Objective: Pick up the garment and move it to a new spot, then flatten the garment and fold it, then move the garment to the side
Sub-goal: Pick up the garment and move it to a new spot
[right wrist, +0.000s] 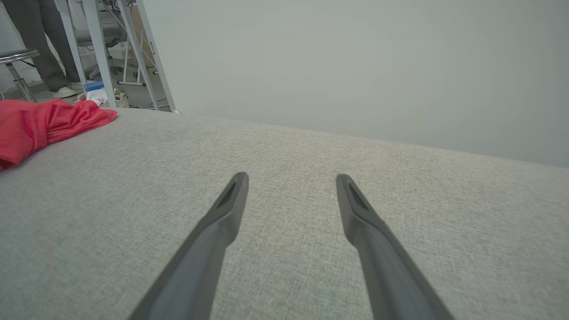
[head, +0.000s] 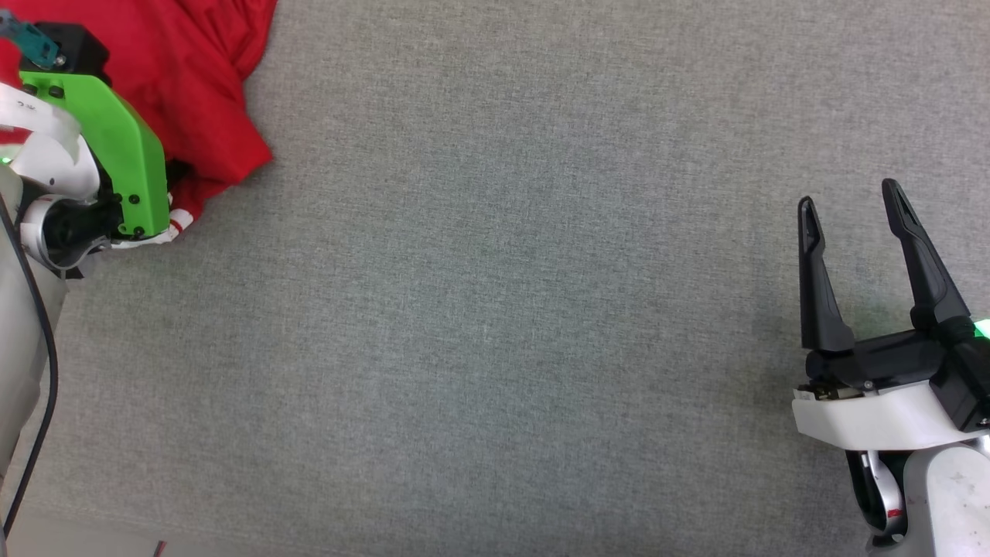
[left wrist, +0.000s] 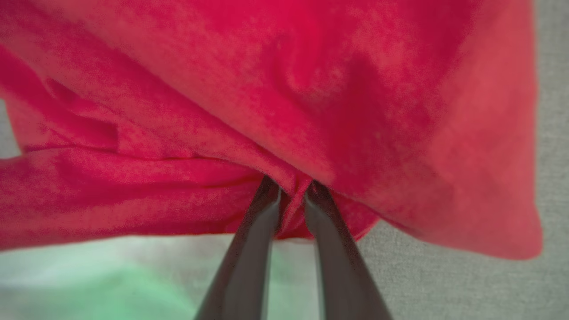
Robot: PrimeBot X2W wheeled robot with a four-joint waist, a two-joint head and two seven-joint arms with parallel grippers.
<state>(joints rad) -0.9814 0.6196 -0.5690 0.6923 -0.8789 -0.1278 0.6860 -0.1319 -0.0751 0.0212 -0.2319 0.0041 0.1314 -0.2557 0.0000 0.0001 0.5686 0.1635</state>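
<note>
The red garment lies crumpled at the top left corner of the grey table, with a bit of red-white striped trim showing at its lower edge. My left arm's green wrist housing covers part of it, and the fingers are hidden there. In the left wrist view my left gripper is shut on a bunched fold of the garment, lifted a little off the surface. My right gripper stands open at the lower right, far from the cloth. The right wrist view shows the garment far left and my right gripper holding nothing.
The table's grey fabric spreads wide between the two arms. Beyond its far left edge stand metal frame legs, a stool and a person's legs. A plain pale wall rises behind.
</note>
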